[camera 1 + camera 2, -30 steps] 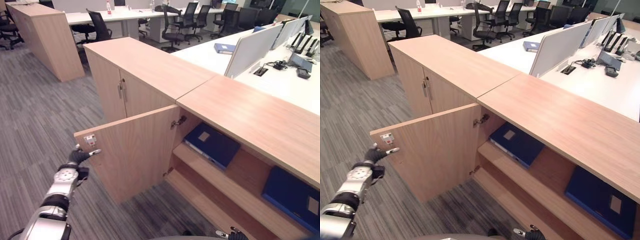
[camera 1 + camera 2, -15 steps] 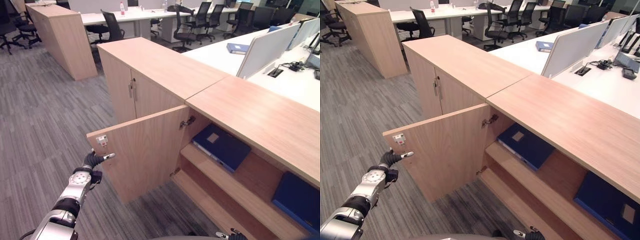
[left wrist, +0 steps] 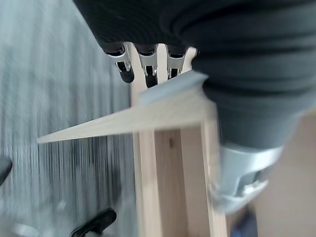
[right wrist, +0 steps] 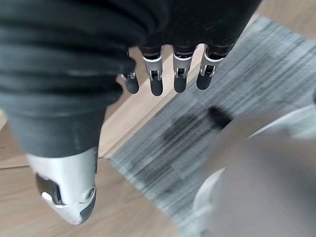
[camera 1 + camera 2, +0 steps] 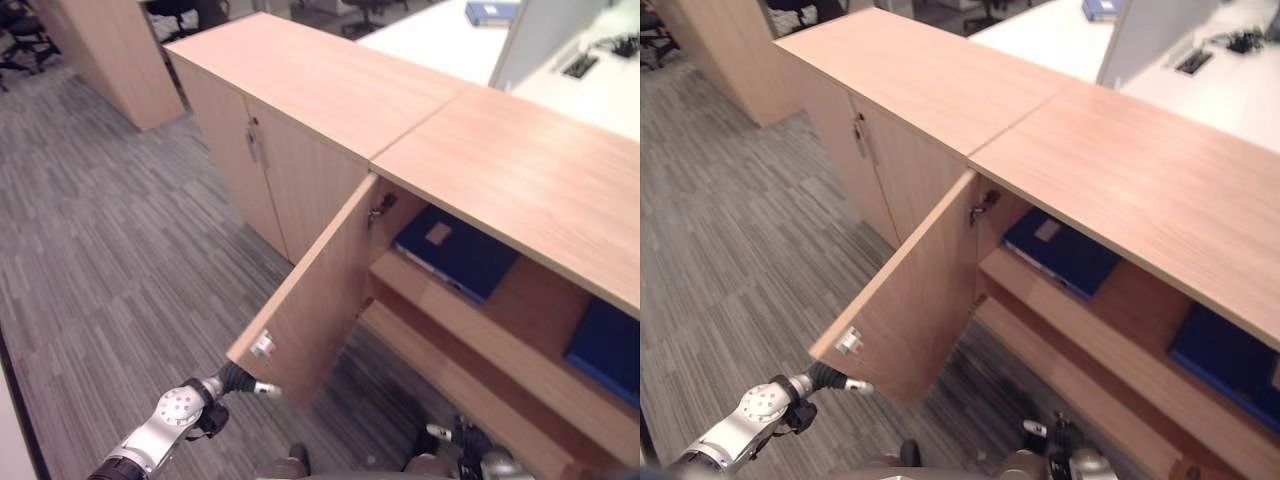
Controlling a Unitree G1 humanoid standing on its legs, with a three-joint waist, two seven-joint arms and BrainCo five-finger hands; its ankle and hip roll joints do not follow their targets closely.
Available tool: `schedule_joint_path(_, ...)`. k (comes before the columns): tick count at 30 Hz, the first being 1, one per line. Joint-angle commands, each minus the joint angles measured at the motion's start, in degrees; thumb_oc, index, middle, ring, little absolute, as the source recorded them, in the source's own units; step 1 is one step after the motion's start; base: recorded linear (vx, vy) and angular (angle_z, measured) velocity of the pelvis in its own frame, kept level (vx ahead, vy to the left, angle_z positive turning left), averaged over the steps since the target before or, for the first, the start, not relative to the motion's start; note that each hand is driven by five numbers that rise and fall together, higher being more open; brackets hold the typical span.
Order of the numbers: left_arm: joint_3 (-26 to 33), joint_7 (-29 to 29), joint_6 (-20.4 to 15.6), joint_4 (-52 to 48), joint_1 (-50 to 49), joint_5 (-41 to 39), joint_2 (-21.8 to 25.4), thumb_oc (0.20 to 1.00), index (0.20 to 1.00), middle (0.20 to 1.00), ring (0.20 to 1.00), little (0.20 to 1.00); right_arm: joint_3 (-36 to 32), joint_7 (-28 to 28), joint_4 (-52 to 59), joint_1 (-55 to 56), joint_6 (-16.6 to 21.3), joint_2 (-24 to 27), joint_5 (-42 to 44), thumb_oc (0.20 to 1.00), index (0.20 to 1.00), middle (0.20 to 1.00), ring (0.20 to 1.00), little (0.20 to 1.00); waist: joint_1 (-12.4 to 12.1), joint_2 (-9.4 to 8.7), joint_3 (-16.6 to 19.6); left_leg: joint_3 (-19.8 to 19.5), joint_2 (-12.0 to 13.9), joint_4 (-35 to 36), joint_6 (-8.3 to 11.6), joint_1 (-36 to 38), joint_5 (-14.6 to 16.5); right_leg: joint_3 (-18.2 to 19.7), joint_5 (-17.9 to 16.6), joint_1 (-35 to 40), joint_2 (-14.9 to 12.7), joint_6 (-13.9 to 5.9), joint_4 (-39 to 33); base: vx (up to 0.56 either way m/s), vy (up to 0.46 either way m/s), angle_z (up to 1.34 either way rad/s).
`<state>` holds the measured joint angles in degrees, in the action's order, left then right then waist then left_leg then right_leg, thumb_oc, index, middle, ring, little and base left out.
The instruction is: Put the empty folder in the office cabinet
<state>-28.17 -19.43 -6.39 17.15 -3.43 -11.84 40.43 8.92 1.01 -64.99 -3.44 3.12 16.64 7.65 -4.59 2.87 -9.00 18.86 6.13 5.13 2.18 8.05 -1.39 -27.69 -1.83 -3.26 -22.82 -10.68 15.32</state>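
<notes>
The cabinet door [image 5: 320,290] stands swung out from the open office cabinet [image 5: 500,170]. My left hand [image 5: 236,380] is at the door's upper free corner; in the left wrist view its straight fingers [image 3: 123,69] lie on one side of the door's edge [image 3: 148,111] and the thumb [image 3: 237,182] on the other. A blue folder [image 5: 455,250] lies flat on the upper shelf, and a second blue folder [image 5: 605,350] rests further right. My right hand [image 4: 168,79] hangs low by the cabinet's base with relaxed fingers, holding nothing.
A closed double-door cabinet [image 5: 270,170] adjoins on the left. Grey striped carpet [image 5: 120,260] spreads to the left. A white desk with another blue folder [image 5: 490,12] lies behind the cabinet top. The lower shelf [image 5: 480,370] runs bare under the folders.
The camera has tilted down and come closer. The door's free edge has swung out towards me, and my left hand has stayed at that edge, moving with it.
</notes>
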Motion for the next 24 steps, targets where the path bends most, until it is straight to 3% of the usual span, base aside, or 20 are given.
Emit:
schedule_joint_path(1,3.2,-1.0,-3.0,-5.4,1.7,0.4,0.8,1.0,1.0,1.0,1.0,1.0,3.1,0.0,1.2,-1.0,1.2,1.3,-2.6,1.0,1.0,1.0,1.0,1.0,-0.2,-0.87,2.8,0.2,-2.7,-1.1,-1.12,-4.2,2.8,-1.2,-3.8,3.7,-1.3,-3.46,-1.0,-0.03,-0.092,-0.64)
schedule_joint_path(3,3.2,-1.7,-3.3,-7.1,0.8,0.1,2.0,1.0,1.0,1.0,1.0,1.0,3.5,0.1,0.8,-1.2,1.3,1.1,-2.8,1.0,1.0,1.0,1.0,1.0,-0.7,-0.81,3.6,1.2,-2.6,-1.1,-0.7,-4.1,2.5,-2.2,-3.0,5.1,-0.9,-3.3,-3.8,0.02,-0.178,-0.75)
schedule_joint_path(8,3.5,-1.0,-2.6,-4.1,0.2,-1.9,-1.7,1.0,1.0,1.0,1.0,1.0,4.7,-0.1,0.3,-1.0,0.9,1.3,-3.4,1.0,1.0,1.0,1.0,1.0,0.5,1.28,4.8,2.2,-0.8,-0.9,1.37,-4.3,0.5,0.7,-1.9,7.4,2.5,-2.85,-11.8,0.01,-0.16,-0.43)
schedule_joint_path(11,2.3,0.1,-2.5,-3.2,1.9,-1.1,-5.0,1.0,1.0,1.0,1.0,1.0,4.8,0.0,0.5,-0.5,0.9,2.5,-3.9,1.0,1.0,1.0,1.0,1.0,2.5,3.42,5.3,2.8,0.3,-0.8,2.72,-4.4,-0.8,1.9,-0.9,8.8,4.6,-2.03,-15.4,0.03,-0.13,-0.22)
schedule_joint_path(14,1.5,0.6,-2.4,-2.3,3.2,-0.8,-7.3,1.0,1.0,1.0,1.0,1.0,4.6,0.0,0.6,0.0,0.9,3.2,-3.7,1.0,1.0,1.0,1.0,1.0,3.8,4.43,5.1,3.3,1.3,-0.8,3.48,-4.0,-1.5,2.9,-0.3,9.4,6.0,-1.36,-16.8,0.02,-0.101,-0.18)
schedule_joint_path(16,0.7,1.9,-2.0,-0.4,5.0,-0.8,-11.5,1.0,1.0,1.0,1.0,1.0,4.3,0.2,0.1,1.2,0.8,3.9,-3.9,1.0,1.0,1.0,1.0,1.0,6.1,5.42,4.9,3.9,2.7,-1.0,4.46,-3.3,-2.3,4.7,0.7,10.1,8.0,-0.41,-18.6,0.01,-0.149,-0.21)
schedule_joint_path(20,0.3,4.6,-1.7,3.4,7.9,-1.7,-16.9,1.0,1.0,1.0,1.0,1.0,4.8,0.8,-0.6,1.4,0.8,4.5,-4.1,1.0,1.0,1.0,1.0,1.0,8.4,5.63,4.1,6.0,4.9,-2.3,5.82,-2.4,-3.6,7.5,2.1,9.9,10.5,0.64,-19.5,0.0,-0.192,-0.38)
schedule_joint_path(24,0.8,7.2,-1.4,7.3,10.7,-2.8,-20.7,1.0,1.0,1.0,1.0,1.0,5.7,1.2,-1.5,1.6,0.6,4.4,-4.0,1.0,1.0,1.0,1.0,1.0,10.2,4.34,3.4,9.8,9.4,-7.3,7.75,-2.7,-5.0,10.2,3.3,9.5,13.5,2.19,-19.8,-0.01,-0.196,-0.56)
